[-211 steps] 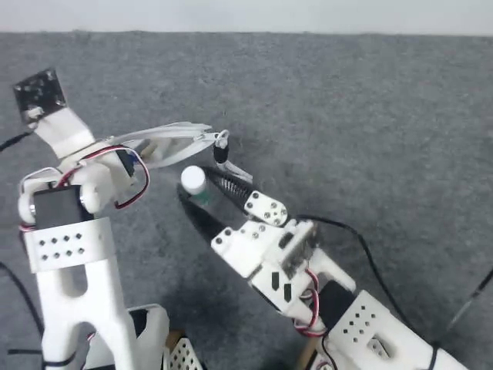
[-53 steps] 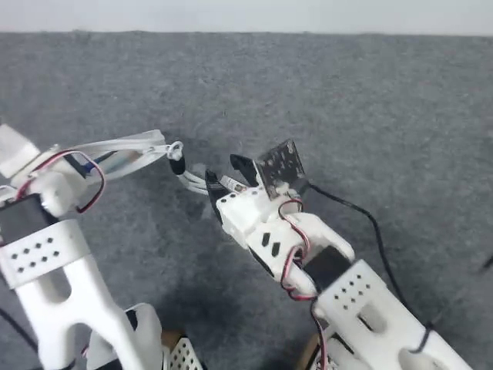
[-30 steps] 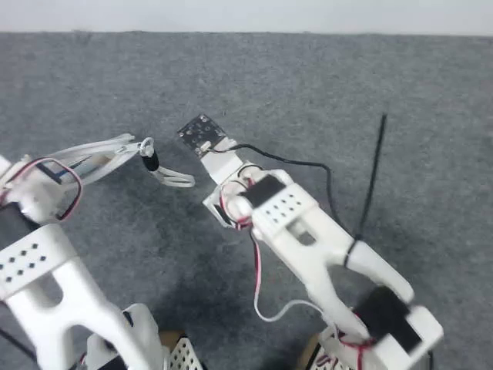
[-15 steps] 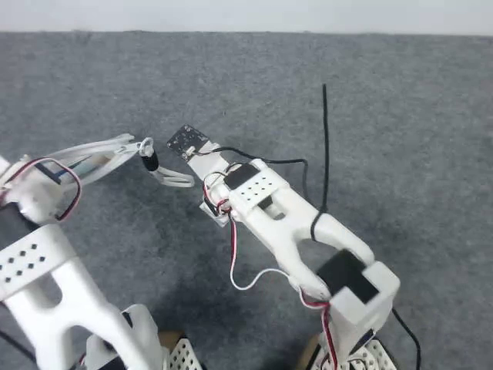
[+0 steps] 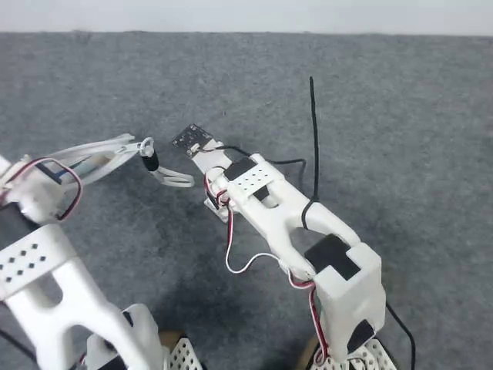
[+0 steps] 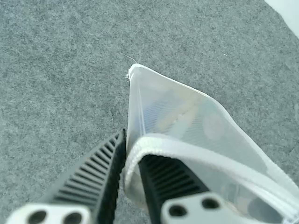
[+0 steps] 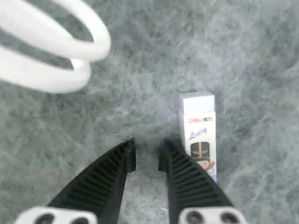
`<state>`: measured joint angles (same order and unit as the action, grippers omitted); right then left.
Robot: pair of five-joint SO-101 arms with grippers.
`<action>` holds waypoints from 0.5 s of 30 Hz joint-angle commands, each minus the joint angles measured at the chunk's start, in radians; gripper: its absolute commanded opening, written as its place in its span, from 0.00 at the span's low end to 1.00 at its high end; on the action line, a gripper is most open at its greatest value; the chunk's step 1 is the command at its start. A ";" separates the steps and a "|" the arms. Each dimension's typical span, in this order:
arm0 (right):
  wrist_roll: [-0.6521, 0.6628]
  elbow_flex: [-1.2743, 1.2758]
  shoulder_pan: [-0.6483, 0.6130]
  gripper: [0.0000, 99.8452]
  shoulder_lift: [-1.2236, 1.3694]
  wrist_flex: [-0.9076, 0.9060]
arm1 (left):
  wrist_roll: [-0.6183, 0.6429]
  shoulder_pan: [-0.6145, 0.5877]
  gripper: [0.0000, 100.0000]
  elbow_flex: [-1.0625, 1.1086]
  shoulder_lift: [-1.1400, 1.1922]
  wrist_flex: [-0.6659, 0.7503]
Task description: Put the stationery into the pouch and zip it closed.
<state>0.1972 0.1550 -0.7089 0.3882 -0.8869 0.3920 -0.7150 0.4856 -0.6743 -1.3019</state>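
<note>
A translucent white pouch (image 5: 96,158) hangs off the table at the left, with my left gripper (image 6: 133,158) shut on its zipper edge (image 6: 187,149). Coloured items show dimly through the pouch wall (image 6: 187,116). Its black zipper pull (image 5: 150,160) and white cord loop (image 5: 176,179) dangle toward the centre. My right gripper (image 7: 147,156) points straight down at the grey mat beside that loop (image 7: 51,51), narrowly open with only mat between the fingers. A small white eraser in a printed sleeve (image 7: 200,135) lies flat on the mat right beside one finger (image 7: 180,168).
The grey mat (image 5: 400,123) stretches free to the right and back. A black cable (image 5: 314,131) arcs up from the right arm (image 5: 285,216). The left arm's white body (image 5: 46,262) fills the near left corner.
Seven seconds ago the right gripper was by a white-capped tube at the pouch mouth. It has since tipped over to point down at the mat. The pouch shifted left, then stayed still.
</note>
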 commanded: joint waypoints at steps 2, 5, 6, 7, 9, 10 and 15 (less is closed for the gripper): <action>0.012 -0.060 0.019 0.06 -0.025 0.004 | 0.017 -0.003 0.01 -0.044 -0.029 0.029; 0.009 -0.063 0.010 0.04 -0.033 -0.031 | 0.017 -0.003 0.01 -0.042 -0.029 0.031; 0.009 -0.064 0.001 0.03 -0.036 -0.038 | 0.017 -0.003 0.01 -0.042 -0.029 0.031; 0.009 -0.064 -0.008 0.03 -0.047 -0.042 | 0.017 -0.003 0.01 -0.042 -0.029 0.032; 0.005 -0.060 -0.016 0.04 -0.082 -0.045 | 0.017 -0.003 0.01 -0.042 -0.029 0.032; 0.005 -0.058 -0.021 0.06 -0.101 -0.048 | 0.017 -0.003 0.01 -0.042 -0.029 0.032; 0.003 -0.052 -0.028 0.24 -0.194 -0.157 | 0.017 -0.003 0.01 -0.042 -0.029 0.032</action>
<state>0.1972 0.1504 -0.7242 0.3176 -0.9912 0.3920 -0.7150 0.4856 -0.6743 -1.3019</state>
